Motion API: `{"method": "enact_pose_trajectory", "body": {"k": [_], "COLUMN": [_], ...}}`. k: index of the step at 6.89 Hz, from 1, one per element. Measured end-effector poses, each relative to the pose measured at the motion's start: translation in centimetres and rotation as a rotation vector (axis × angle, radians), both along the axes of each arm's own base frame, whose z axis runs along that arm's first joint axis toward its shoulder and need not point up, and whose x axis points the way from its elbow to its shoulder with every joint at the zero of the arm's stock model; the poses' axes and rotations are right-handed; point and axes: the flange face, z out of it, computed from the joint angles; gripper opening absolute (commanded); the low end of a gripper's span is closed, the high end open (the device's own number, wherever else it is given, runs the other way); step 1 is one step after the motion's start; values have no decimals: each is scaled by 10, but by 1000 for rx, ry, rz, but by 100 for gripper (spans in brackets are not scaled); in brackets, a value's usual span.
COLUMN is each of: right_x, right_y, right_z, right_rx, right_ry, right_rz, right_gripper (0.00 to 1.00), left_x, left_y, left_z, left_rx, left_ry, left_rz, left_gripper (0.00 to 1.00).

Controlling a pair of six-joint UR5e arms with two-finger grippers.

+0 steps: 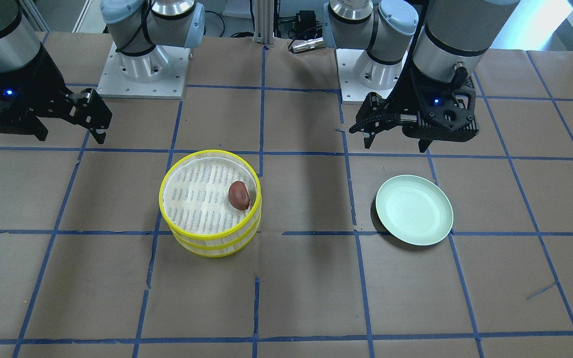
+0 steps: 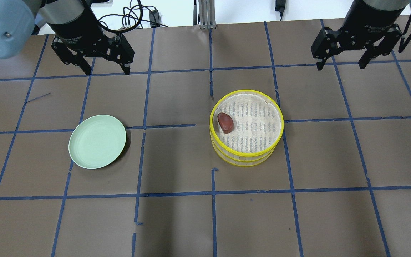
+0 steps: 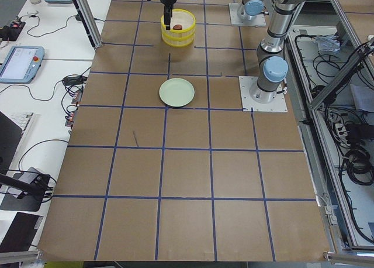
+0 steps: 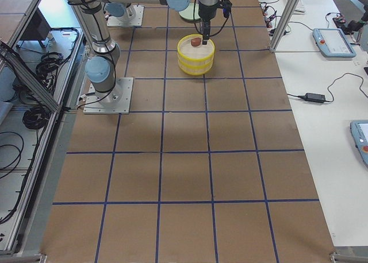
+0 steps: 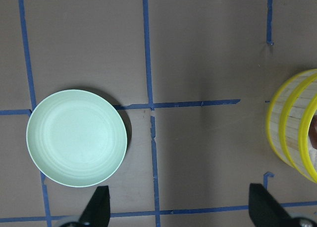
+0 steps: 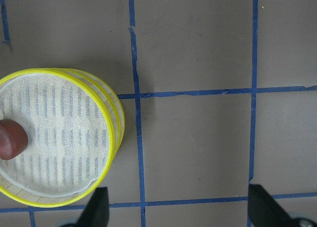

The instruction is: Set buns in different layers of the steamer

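Note:
Two yellow-rimmed steamer layers are stacked. The top layer sits on the lower layer. The dark reddish-brown bun lies on the top layer's mesh near its rim; it also shows in the front view and the right wrist view. The white bun is hidden or out of view. My left gripper is open and empty, high behind the green plate. My right gripper is open and empty, high and to the right behind the steamer.
The pale green plate lies empty on the table's left half, well apart from the steamer. Brown paper with blue tape lines covers the table. The two arm bases stand at the robot's edge.

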Motion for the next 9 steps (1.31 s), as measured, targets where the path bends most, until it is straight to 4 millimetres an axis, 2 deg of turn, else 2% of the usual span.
{"method": "enact_pose_trajectory", "body": {"k": [3,9], "right_x": [0,0], "right_y": [0,0], "right_z": [0,-1], "right_rx": [-1,1], "right_ry": [-1,-1], "right_rz": [-1,-1], "right_gripper": [100,100], "left_x": [6,4], "left_y": [1,2], "left_z": [2,0], "left_rx": [-5,-2], "left_ry": [-37,-30], "left_rz": [-8,-11], "left_gripper": [100,100]}}
